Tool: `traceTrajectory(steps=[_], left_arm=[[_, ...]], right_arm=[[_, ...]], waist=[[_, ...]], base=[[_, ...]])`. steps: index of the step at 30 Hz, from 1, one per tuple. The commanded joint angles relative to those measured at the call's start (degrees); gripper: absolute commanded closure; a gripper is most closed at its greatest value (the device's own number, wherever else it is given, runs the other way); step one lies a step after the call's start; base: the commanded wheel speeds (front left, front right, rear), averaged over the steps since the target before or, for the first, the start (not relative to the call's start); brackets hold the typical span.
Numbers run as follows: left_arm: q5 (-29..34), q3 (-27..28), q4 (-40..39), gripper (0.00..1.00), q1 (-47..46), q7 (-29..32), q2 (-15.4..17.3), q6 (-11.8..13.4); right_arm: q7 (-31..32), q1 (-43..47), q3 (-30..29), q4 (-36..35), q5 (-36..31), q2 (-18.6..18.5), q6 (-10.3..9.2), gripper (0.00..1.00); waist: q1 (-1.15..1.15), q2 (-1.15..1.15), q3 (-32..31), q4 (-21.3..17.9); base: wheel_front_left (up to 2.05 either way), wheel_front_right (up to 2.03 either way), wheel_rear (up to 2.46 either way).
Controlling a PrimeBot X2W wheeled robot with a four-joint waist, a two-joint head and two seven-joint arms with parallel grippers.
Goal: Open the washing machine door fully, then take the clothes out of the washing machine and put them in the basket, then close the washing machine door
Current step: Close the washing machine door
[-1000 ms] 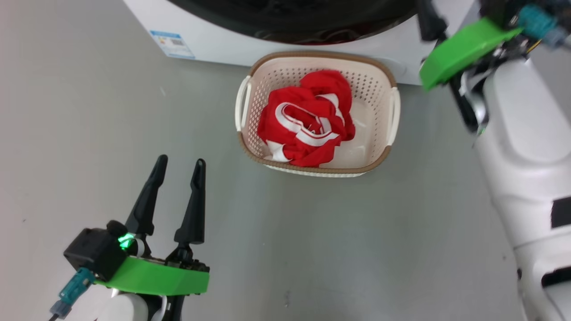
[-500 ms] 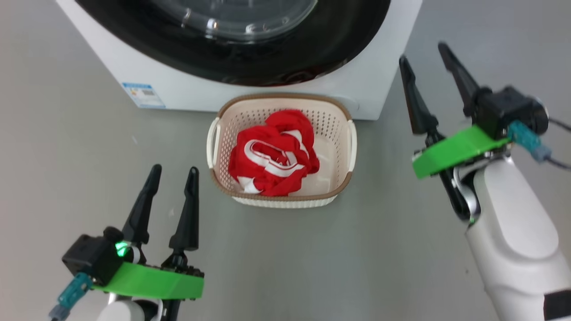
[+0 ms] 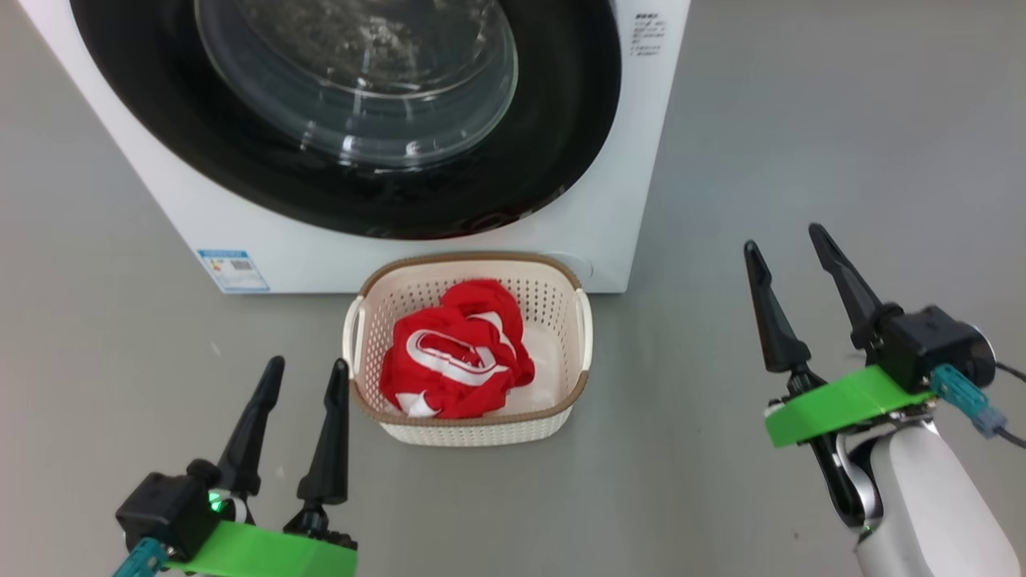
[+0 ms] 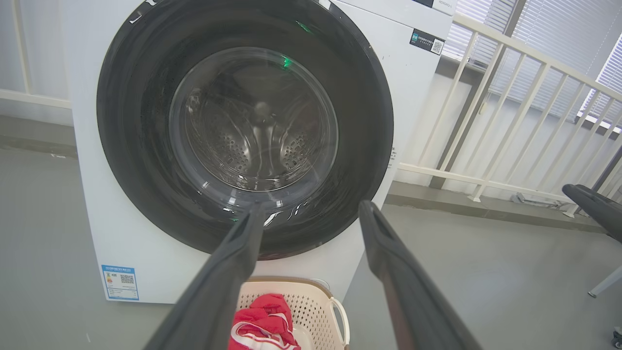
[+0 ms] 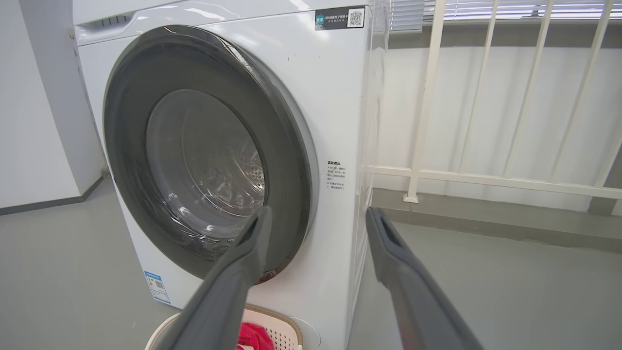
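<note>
The washing machine (image 3: 593,200) (image 4: 92,204) (image 5: 335,112) stands ahead with its door (image 3: 553,120) (image 4: 131,121) (image 5: 126,160) lying flat against the front, black rim around the glass bowl. On the floor before it sits the basket (image 3: 561,423) (image 4: 311,301) (image 5: 272,328) with the red, white-striped clothes (image 3: 453,361) (image 4: 265,321) (image 5: 252,336) bunched inside. My left gripper (image 3: 306,371) (image 4: 311,209) is open and empty, low and left of the basket. Right of the basket, my right gripper (image 3: 785,240) (image 5: 316,214) also stands open and empty.
A small blue label (image 3: 233,270) is on the machine's lower left front. A white railing (image 4: 491,121) (image 5: 432,107) runs behind and to the right of the machine. Grey floor (image 3: 801,120) spreads around the basket. A dark object (image 4: 595,206) shows at the right edge of the left wrist view.
The camera has tilted up, so more of the machine and its door shows. My right arm moved back from near the machine to the right of the basket. The left arm barely moved.
</note>
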Motion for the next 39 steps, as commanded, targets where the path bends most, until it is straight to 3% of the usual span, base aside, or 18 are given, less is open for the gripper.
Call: traceTrajectory(steps=[1, 20, 39], left_arm=[[0.52, 2.48, -1.45, 0.0, 0.22, -0.69, 1.08, 0.56], [2.4, 7.31, -3.34, 0.0, 6.93, -0.69, 1.75, 0.58], [3.18, 9.8, -3.92, 0.0, 9.57, -0.69, 1.42, 0.76]], right_arm=[[-0.31, 1.21, 0.45, -2.53, 0.71, 0.38, -0.06, 0.0], [-0.31, 16.65, -2.24, -11.63, -0.72, 0.38, -0.06, 0.0], [-0.31, 21.88, -1.23, -14.73, -0.72, 0.38, -0.06, 0.0]], waist=[[0.0, 0.0, -2.53, -1.88], [0.0, 0.0, -8.38, -3.4], [0.0, 0.0, -10.06, -4.82]], base=[[0.0, 0.0, 0.0], [0.0, 0.0, 0.0], [0.0, 0.0, 0.0]])
